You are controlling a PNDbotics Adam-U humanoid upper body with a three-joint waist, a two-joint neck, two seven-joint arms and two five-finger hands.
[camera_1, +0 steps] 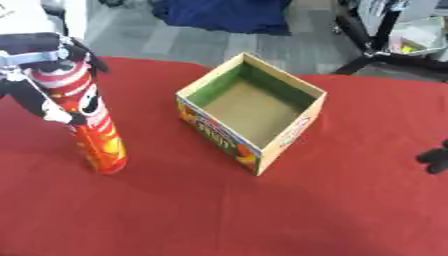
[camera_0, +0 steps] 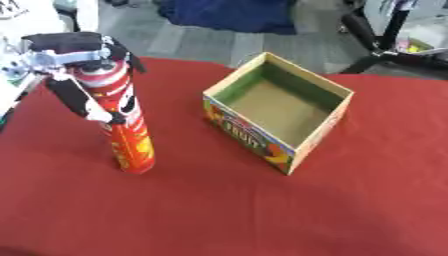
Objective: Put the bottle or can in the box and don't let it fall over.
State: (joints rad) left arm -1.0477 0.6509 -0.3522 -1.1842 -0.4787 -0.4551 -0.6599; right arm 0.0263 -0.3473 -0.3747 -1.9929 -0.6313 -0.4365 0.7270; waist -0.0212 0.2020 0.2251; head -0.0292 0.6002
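Note:
A tall red can with a printed face stands upright on the red table, left of the box. My left hand comes in from the upper left and is shut on the can's upper part, fingers curled round it and hiding its top. The cardboard box sits in the middle, open side up, with green inner walls, a bare brown floor and colourful print outside. Nothing lies inside it. Only dark fingertips of my right hand show at the right edge of the right eye view, well away from the box.
Beyond the table's far edge are grey floor, a blue cloth heap and black tripod legs. White equipment stands at the left edge beside my arm. Red cloth spreads bare in front of the box and can.

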